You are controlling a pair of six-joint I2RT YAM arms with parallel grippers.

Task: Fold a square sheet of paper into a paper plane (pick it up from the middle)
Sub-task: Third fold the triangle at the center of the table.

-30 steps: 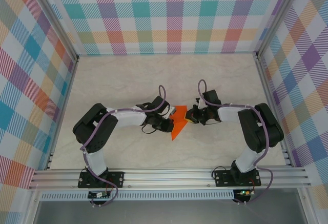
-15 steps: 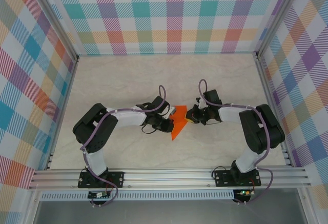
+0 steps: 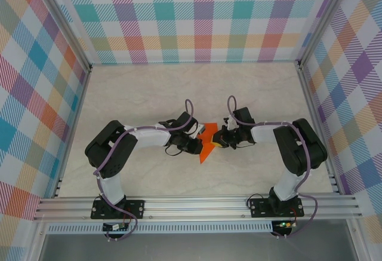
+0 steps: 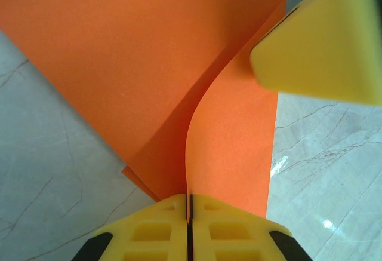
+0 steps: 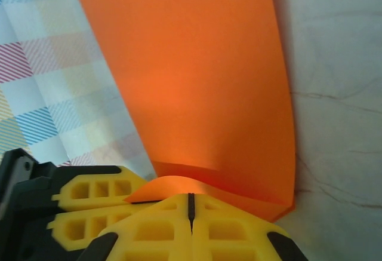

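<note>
The left gripper (image 4: 188, 208) pinches the orange paper (image 4: 149, 64) at its nine o'clock, the right gripper (image 5: 191, 206), shut, presses on the fold. Hold the left pinch firm and slide the right gripper evenly along the fold, so the crease lands straight.

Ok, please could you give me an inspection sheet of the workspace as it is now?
Surface: pale marble-pattern table, no spills seen.
Job's things: orange paper, already folded into layers, between the arms.
Clutter: nothing seen.
Grippers: left claw shut on the orange paper; right claw shut on nothing, pressing on the paper.
Cables: purple cables looped over both wrists, clear of the paper.
Surroundings: plaid walls on three sides; aluminium rail at the near edge.
</note>
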